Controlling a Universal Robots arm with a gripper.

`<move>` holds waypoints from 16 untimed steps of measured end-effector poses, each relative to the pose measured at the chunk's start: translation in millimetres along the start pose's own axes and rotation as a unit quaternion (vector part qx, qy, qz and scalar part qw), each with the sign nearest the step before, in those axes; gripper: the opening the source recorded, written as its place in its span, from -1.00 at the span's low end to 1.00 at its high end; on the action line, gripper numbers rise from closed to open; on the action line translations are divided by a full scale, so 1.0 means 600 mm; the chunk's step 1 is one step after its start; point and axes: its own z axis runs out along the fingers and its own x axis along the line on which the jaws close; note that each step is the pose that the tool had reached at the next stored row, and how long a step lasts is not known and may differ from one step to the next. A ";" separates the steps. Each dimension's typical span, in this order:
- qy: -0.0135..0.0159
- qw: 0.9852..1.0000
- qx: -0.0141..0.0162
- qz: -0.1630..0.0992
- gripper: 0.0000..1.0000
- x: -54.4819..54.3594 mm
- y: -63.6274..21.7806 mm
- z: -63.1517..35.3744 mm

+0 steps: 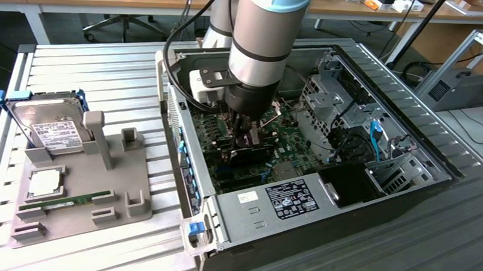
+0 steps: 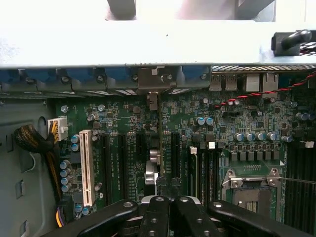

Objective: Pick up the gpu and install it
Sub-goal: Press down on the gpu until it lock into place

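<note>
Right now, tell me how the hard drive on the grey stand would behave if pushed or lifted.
The hard drive has a metal body, so it is probably stiff and heavy for its size. It stands on edge, leaning in the grey stand, so a sideways push might tip it. Its smooth face could be slippery.
</note>
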 end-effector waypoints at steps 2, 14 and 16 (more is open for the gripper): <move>0.000 1.000 0.000 0.000 -0.79 0.000 0.000 0.000; 0.003 1.000 0.000 0.000 -0.79 -0.001 0.000 -0.016; 0.003 1.000 0.000 0.000 -0.79 -0.001 0.000 -0.022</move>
